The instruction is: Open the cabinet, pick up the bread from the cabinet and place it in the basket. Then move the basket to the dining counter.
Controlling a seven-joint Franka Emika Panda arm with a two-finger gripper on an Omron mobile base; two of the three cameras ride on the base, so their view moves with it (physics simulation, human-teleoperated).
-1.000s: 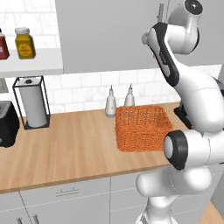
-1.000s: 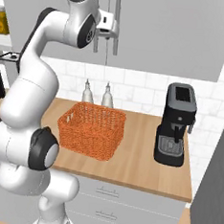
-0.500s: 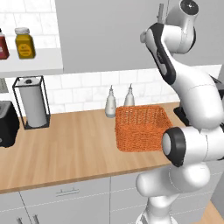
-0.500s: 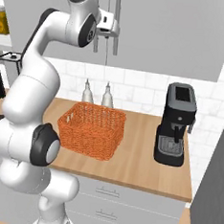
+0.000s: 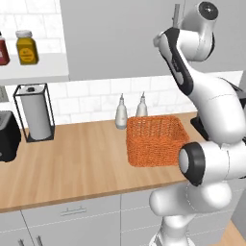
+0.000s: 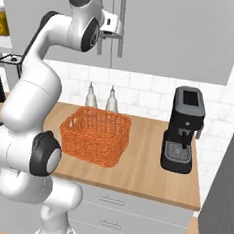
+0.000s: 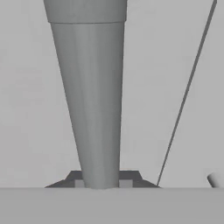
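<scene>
Handling first: the bar handle (image 7: pixel 94 100) is rigid, smooth metal, likely slippery under a loose grip, so it is best taken across its round shaft, squarely between the two fingers, and pulled outward in an arc about the door's hinge. In the hand view the pincer (image 7: pixel 100 183) is seen set about that shaft, its dark tips hugging it on either side with no gap visible; it is judged to be closed on the handle or very nearly so, the door not yet swung.

The handle is a long, vertical, silver-grey bar, plain and unmarked. The cabinet (image 6: pixel 177 29) it serves is flat-fronted and grey, mounted on the wall above the bench (image 5: pixel 86 168); a thin seam between doors runs just beside the handle. A door with a like handle (image 6: pixel 99 24) stands next to it.

Lower down, the orange woven basket (image 6: pixel 95 135) rests on the wooden bench, light and somewhat yielding by its look, well apart from the pincer. Two bottles (image 5: pixel 130 111) stand just behind it, and a coffee machine (image 6: pixel 184 130) stands to one side.
</scene>
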